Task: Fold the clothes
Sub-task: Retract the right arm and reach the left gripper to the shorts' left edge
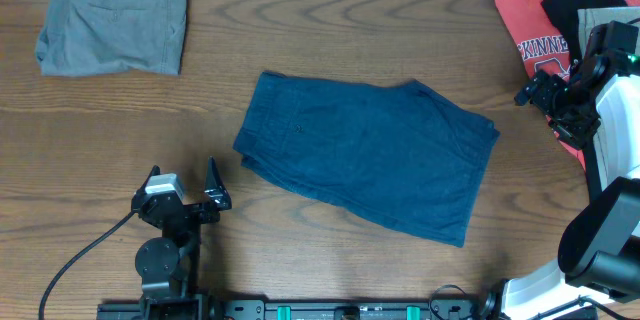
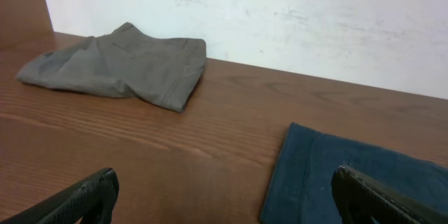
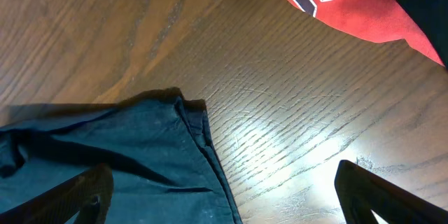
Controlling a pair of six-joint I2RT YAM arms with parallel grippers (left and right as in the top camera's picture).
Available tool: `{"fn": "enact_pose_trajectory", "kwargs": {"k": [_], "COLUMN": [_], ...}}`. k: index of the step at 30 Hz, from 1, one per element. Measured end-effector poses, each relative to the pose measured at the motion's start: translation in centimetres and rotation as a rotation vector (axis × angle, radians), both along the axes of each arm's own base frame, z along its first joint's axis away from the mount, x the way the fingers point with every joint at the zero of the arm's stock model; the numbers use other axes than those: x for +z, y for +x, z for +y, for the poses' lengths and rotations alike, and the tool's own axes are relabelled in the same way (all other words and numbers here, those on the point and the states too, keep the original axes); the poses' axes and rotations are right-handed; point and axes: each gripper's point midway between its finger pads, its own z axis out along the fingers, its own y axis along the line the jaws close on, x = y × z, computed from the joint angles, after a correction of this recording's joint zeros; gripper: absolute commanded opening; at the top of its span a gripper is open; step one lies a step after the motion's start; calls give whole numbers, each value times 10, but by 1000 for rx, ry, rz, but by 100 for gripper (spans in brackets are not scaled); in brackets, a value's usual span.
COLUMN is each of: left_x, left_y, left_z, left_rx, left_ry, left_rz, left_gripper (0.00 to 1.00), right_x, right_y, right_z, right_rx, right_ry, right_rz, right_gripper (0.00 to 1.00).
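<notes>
The navy shorts (image 1: 370, 155) lay flat in the middle of the desk (image 1: 330, 20), seemingly awaiting a fold. The left gripper (image 1: 182, 175) and right gripper (image 1: 540, 100) stood wide open and empty at either side. The next move likely called for pinching an edge and carrying it across; the grey shorts (image 1: 115, 20) and red T-shirt (image 1: 530, 30) lay well apart, obstructing nothing.

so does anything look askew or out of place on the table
Only the navy shorts: they lie at a slant, not square like the grey shorts at the far left. Nothing looks spilled or damaged.
</notes>
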Motion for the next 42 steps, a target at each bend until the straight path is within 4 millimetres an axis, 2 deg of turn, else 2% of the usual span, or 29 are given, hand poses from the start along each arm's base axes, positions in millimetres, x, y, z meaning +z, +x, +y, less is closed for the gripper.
{"fn": "enact_pose_trajectory", "kwargs": {"k": [6, 13, 17, 24, 28, 33, 37, 42], "left_x": [1, 8, 10, 12, 24, 57, 75, 80], "left_y": [1, -6, -13, -23, -24, -9, 18, 48], "left_z": [-8, -59, -79, -99, -103, -104, -102, -95], "left_rx": [-44, -309, -424, -547, -563, -577, -568, -541], "left_ry": [-48, -377, -480, -489, -455, -373, -363, -368], "left_rz": [-8, 8, 40, 87, 159, 307, 518, 820], "left_gripper": [98, 98, 98, 98, 98, 98, 98, 98], "right_x": [0, 0, 0, 0, 0, 0, 0, 0], "right_y": [0, 0, 0, 0, 0, 0, 0, 0], "right_z": [0, 0, 0, 0, 1, 1, 1, 1], "right_rx": [0, 0, 0, 1, 1, 4, 5, 7], "right_ry": [0, 2, 2, 2, 3, 2, 3, 2], "right_rz": [0, 0, 0, 0, 1, 2, 2, 1], "right_gripper": [99, 99, 99, 99, 99, 99, 99, 99]}}
